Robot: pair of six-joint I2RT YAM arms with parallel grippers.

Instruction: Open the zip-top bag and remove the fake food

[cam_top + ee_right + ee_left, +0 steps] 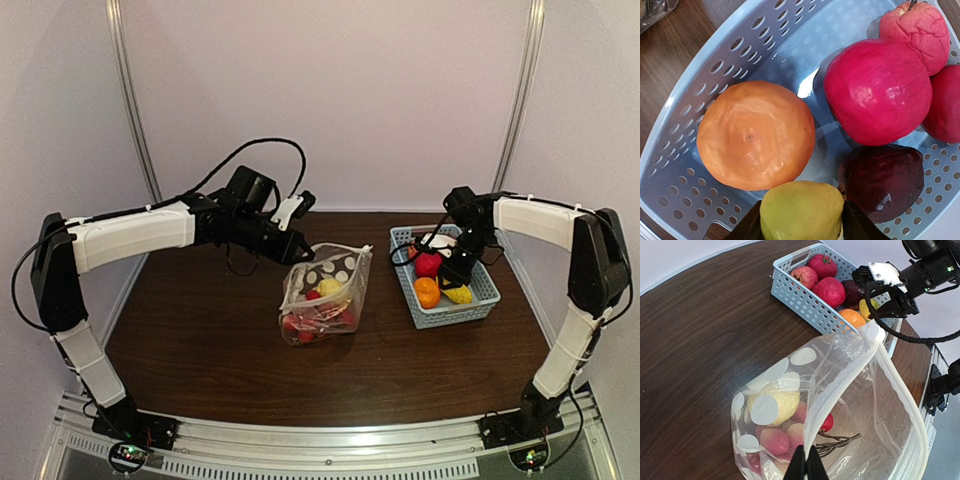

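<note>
L end effector clenched on zip-top bag rim mid-table, propping the mouth open (fake food inside). R end effector straddles yellow fruit over basket, prob. drop-off; gripping or released, can't tell.

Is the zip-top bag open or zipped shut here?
Open. The zip-top bag gapes: its white zip strip forms a wide loop, pinched by the left gripper.
</note>
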